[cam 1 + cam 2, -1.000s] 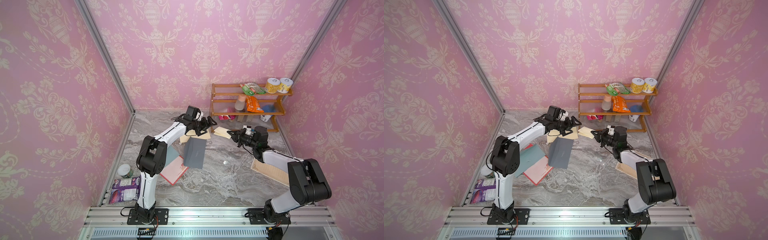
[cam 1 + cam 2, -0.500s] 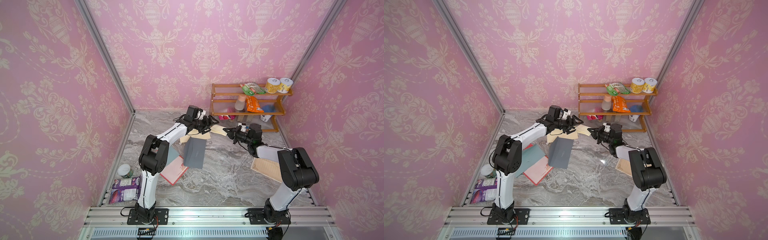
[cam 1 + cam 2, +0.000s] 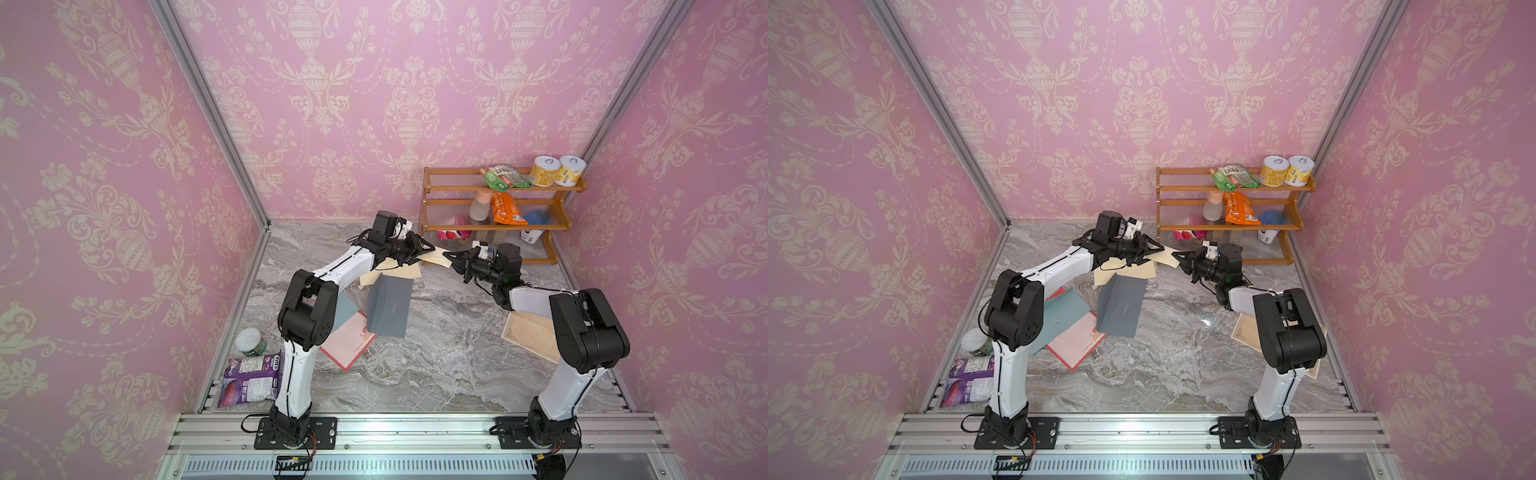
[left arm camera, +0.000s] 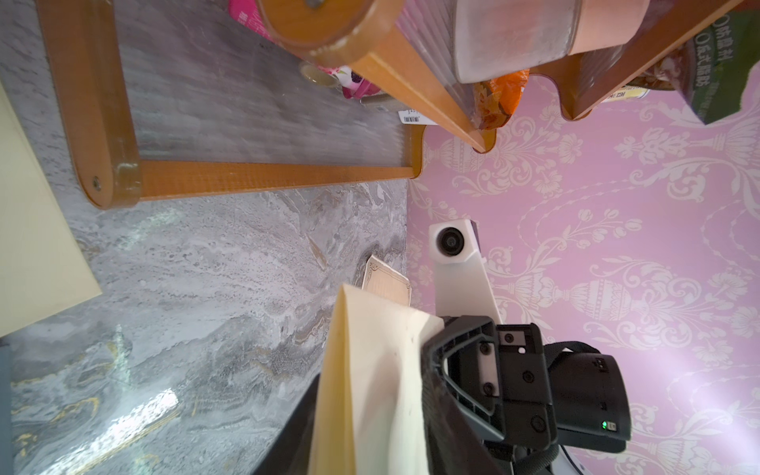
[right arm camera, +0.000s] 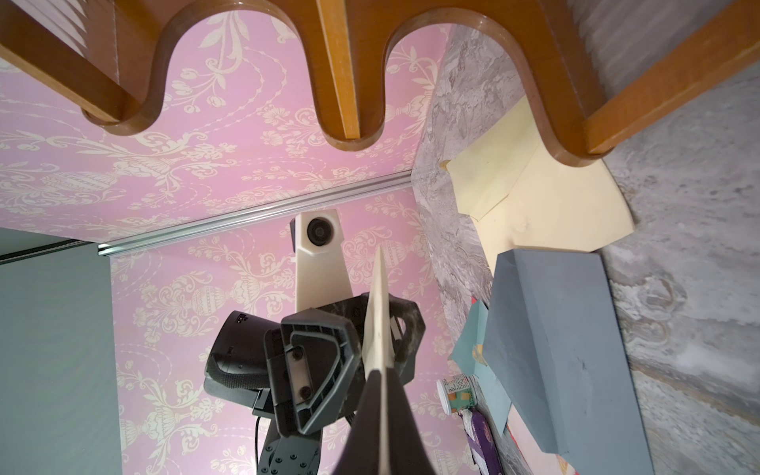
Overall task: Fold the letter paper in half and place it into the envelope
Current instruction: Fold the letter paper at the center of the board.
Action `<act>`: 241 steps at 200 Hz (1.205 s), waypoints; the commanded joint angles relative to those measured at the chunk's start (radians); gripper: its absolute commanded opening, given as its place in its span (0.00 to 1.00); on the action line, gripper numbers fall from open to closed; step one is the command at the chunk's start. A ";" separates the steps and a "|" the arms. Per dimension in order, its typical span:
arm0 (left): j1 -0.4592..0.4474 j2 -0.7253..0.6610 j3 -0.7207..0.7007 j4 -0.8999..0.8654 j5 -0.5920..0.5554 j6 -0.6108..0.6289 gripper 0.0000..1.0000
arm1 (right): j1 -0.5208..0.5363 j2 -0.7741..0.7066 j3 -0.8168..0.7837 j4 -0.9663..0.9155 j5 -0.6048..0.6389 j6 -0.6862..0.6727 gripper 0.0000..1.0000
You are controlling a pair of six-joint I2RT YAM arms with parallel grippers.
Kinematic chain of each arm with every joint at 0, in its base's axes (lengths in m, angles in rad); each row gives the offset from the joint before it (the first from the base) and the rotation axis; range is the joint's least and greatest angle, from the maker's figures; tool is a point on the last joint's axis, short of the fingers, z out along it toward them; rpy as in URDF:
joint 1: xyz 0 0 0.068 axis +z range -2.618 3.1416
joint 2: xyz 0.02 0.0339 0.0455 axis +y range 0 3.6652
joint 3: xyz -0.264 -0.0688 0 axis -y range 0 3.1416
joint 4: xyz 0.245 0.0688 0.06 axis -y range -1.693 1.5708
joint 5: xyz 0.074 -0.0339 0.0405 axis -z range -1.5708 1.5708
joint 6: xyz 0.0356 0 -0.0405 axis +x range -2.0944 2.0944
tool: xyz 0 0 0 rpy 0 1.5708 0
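We judge the task roughly half done. The paper point(image 3: 434, 258), cream and seemingly already doubled over, hangs in the air near the centre of both top views, just left of the shelf point(image 3: 498, 188), and spans the gap between the two arms. The left gripper point(image 3: 427, 251) has its jaws narrow on one end of the paper and appears to hold it. The right gripper point(image 3: 452, 262) has its jaws narrow about the other end, but we cannot tell whether they pinch it or stand just clear. The envelope point(image 3: 409, 272) lies on the worktop point(image 3: 436, 357) right below, its flap open in the right wrist view, with a flat grey envelope point(image 3: 388, 305) overlapping its lower edge. So the fold looks finished. What remains, we think, is bringing the paper down to the envelope's mouth and sliding it in.
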 commanded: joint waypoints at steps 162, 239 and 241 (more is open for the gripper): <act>-0.089 -0.240 -0.360 0.283 -0.663 -0.355 0.00 | 0.288 -0.137 0.064 -0.351 0.759 0.295 0.78; -0.114 -0.269 -0.451 0.421 -0.761 -0.406 0.00 | 0.334 -0.130 0.097 -0.387 0.800 0.357 0.68; -0.114 -0.267 -0.448 0.420 -0.759 -0.404 0.00 | 0.335 -0.130 0.096 -0.389 0.801 0.359 0.68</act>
